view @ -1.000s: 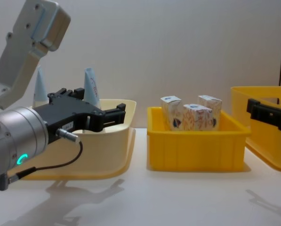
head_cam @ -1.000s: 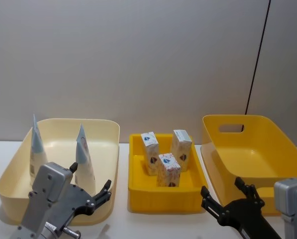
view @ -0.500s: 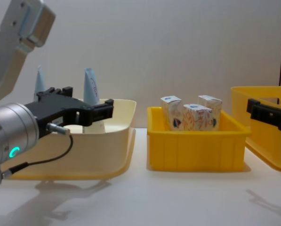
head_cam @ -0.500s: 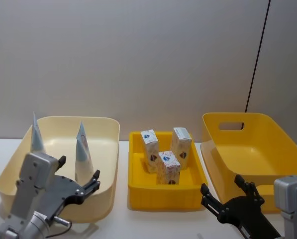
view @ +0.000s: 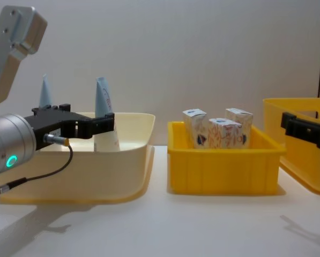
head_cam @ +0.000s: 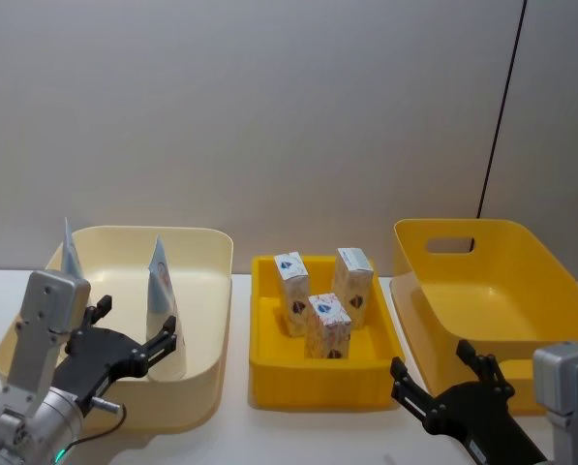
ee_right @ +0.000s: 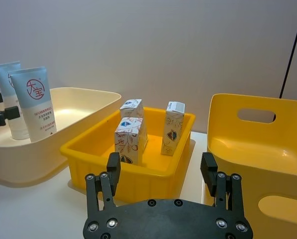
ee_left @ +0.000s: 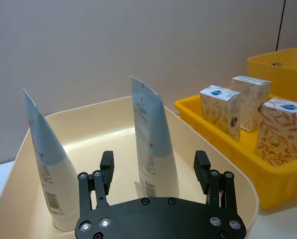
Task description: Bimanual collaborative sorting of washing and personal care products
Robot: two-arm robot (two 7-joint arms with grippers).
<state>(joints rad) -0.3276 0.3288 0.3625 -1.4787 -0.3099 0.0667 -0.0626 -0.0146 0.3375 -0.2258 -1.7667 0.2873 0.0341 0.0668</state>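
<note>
**Left hand spread at a tube in the cream bin; right hand held low and wide**

Three bins are set in a row on the worktop [head_cam: 298,436]. A cream bin [head_cam: 124,235] is placed on the robot's left, a middle bin [head_cam: 318,376] of bright yellow in the centre, and a right bin [head_cam: 482,291] of the same yellow on the robot's right.

Two pale-blue tubes are stood upright on their caps in the cream bin. The first tube [head_cam: 161,281] is found toward the middle of that bin, and the second tube [head_cam: 71,260] near its far left side, well apart from the first.

The left hand [head_cam: 136,323] is held over the near part of the cream bin with its fingers [ee_left: 107,162] spread wide. In the left wrist view the first tube [ee_left: 150,134] is framed between them and is not touched. Whether it is already flanked or stands just beyond the tips cannot be told.

Three small white cartons [head_cam: 329,327] with orange print are stood upright in the middle bin, close together.

The right hand [head_cam: 430,363] is held low at the front of the worktop, just before the near left corner of the right bin. Its fingers [ee_right: 206,162] are spread wide and nothing is held.
</note>
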